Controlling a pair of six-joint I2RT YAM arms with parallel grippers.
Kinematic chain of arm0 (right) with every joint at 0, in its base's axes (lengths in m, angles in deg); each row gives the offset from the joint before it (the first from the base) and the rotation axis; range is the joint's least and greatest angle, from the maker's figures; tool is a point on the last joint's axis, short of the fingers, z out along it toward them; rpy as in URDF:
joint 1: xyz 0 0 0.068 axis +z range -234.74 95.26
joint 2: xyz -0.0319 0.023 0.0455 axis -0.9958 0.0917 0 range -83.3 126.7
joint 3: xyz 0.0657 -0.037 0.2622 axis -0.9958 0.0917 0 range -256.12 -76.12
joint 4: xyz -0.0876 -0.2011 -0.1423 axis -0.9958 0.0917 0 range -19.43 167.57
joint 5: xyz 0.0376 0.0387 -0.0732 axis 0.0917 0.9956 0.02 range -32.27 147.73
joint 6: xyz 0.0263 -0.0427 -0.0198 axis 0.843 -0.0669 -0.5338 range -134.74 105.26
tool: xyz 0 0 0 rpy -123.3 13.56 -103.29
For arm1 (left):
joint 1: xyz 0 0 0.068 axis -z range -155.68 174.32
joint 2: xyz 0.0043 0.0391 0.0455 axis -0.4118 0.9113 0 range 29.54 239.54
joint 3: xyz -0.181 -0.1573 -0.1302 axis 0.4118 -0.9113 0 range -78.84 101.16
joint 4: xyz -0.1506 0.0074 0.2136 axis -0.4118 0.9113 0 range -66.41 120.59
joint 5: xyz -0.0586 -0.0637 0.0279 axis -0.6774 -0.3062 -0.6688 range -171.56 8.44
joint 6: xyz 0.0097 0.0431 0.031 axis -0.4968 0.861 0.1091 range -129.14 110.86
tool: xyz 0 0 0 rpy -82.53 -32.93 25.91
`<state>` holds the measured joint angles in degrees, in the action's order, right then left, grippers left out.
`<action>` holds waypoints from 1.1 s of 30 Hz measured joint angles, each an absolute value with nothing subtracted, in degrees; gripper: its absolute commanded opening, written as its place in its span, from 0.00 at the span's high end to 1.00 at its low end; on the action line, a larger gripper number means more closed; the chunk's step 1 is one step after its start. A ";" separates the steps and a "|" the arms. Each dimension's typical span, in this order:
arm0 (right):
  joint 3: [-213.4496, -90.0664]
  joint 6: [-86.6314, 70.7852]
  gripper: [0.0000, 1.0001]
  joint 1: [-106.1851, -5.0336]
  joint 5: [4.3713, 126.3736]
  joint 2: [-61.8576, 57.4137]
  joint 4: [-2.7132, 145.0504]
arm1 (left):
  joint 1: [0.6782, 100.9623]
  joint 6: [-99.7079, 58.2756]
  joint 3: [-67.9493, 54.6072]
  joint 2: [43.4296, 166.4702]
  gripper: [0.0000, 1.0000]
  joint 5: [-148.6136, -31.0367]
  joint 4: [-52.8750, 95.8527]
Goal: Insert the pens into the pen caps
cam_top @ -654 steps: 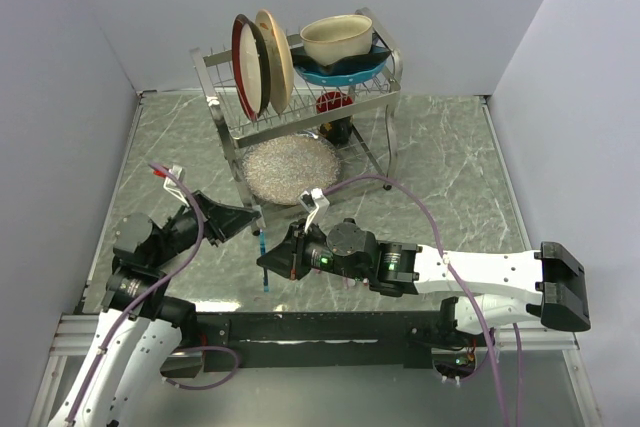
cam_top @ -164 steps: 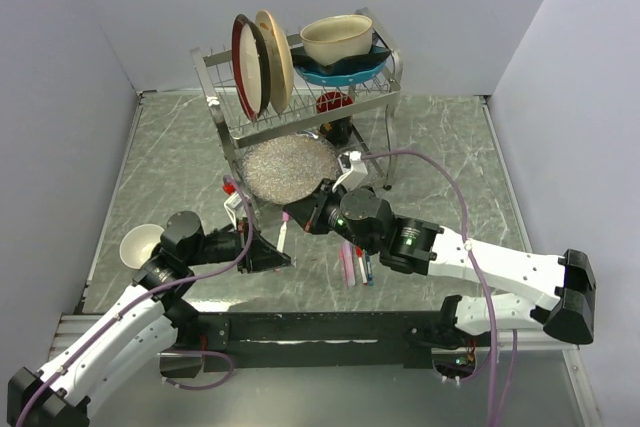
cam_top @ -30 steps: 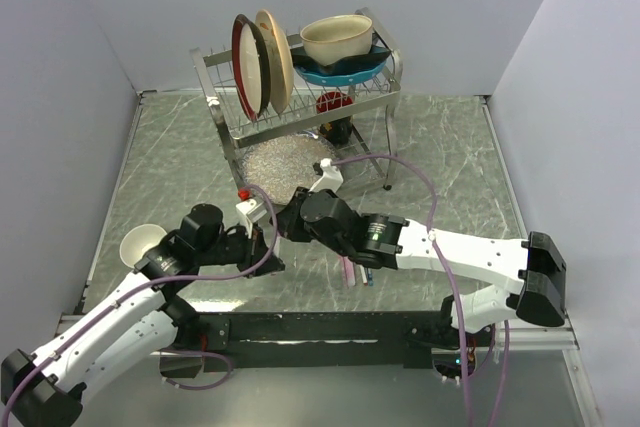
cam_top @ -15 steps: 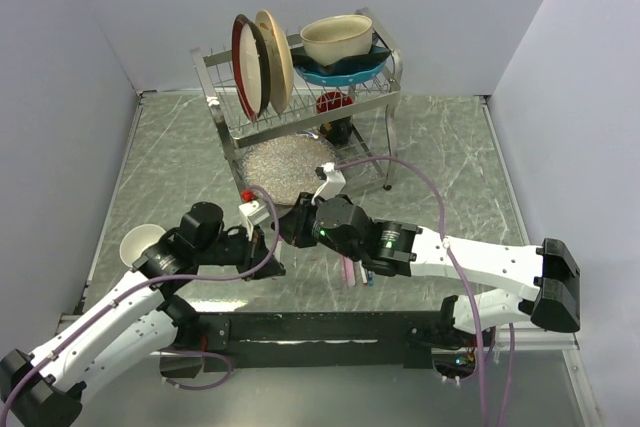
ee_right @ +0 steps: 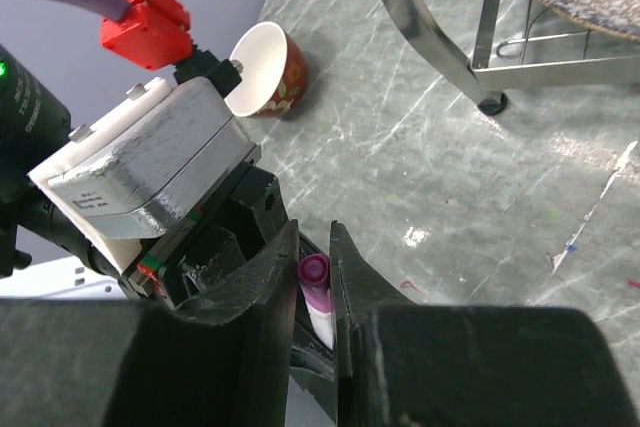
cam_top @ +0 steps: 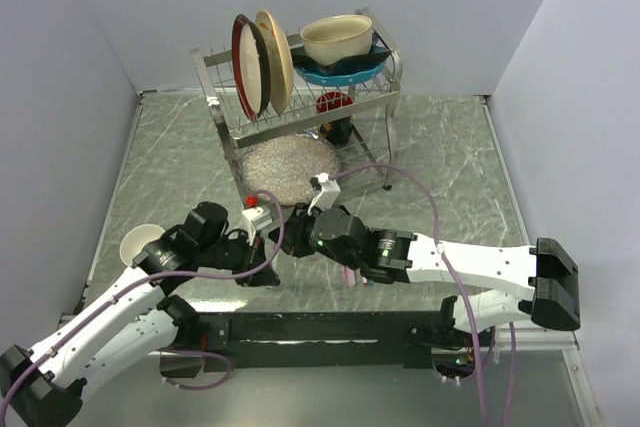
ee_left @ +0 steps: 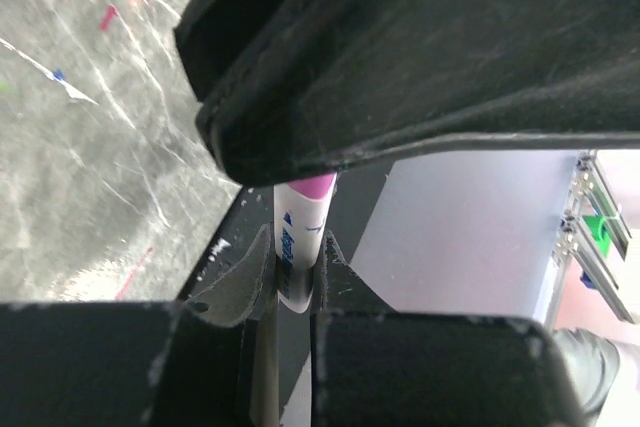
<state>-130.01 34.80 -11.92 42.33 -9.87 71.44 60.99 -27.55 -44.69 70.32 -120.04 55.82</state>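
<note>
My left gripper is shut on the lower end of a whitish pen with blue print. A magenta-pink cap sits over the pen's other end, and my right gripper is shut on that cap. The white barrel runs down from the cap into the left gripper. In the top view the left gripper and the right gripper meet tip to tip at the front centre, hiding the pen. A pink pen lies on the table, half hidden under the right arm.
A dish rack with plates and bowls stands at the back, with a textured round plate under it. Its metal leg is near the right gripper. A white cup stands at the left and shows in the right wrist view.
Both grippers have stayed together at the front centre. The right wrist has shifted slightly toward the near edge, and the left gripper has edged right.
</note>
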 measured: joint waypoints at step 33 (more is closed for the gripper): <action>-134.36 39.09 0.55 -6.26 31.62 -13.46 77.14 | 57.20 -31.49 -42.77 68.68 0.99 -130.80 51.62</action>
